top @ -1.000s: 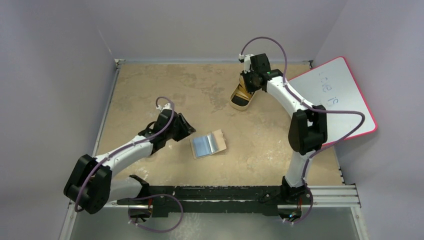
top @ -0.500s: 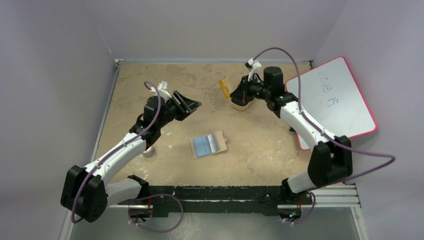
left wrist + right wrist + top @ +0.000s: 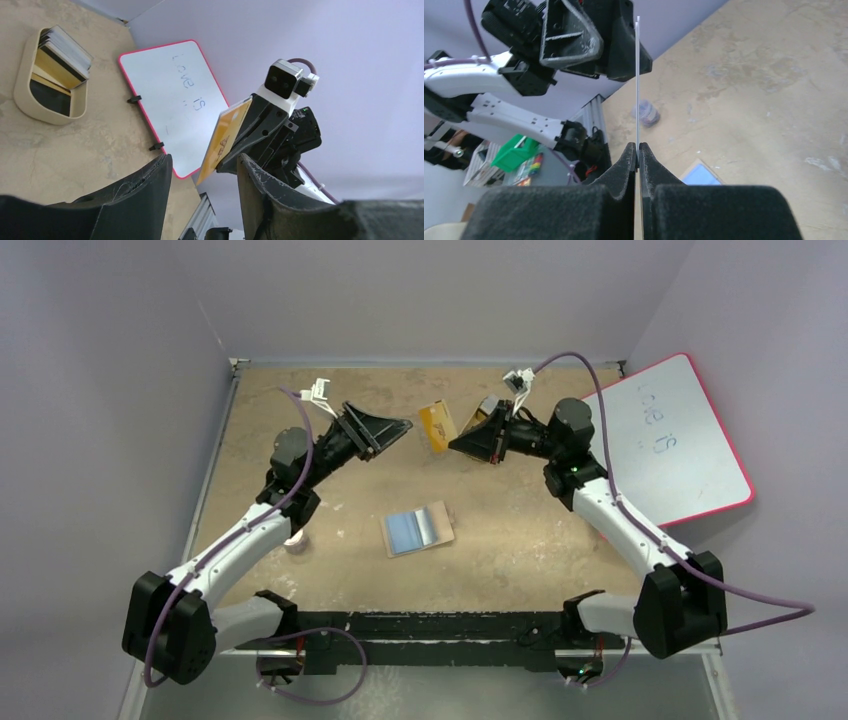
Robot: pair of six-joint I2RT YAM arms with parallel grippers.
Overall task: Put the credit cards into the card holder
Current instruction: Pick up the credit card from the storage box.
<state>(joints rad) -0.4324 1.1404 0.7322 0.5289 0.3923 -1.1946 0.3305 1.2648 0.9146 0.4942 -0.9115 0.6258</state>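
We see the right gripper [image 3: 457, 441], lifted off the tray [image 3: 21, 92], pinching a yellow credit card [image 3: 436, 426] aloft beyond the card holder [image 3: 418, 529]. The left gripper [image 3: 398, 427] has risen, jaws apart, so we judge a handover is near.

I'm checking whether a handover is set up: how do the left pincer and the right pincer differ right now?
The left pincer stands open with nothing between its fingers, while the right pincer is shut on an orange card. The left pincer reaches in from the left side of the table, the right pincer from the right side. Both are raised above the table, and their tips point toward each other.
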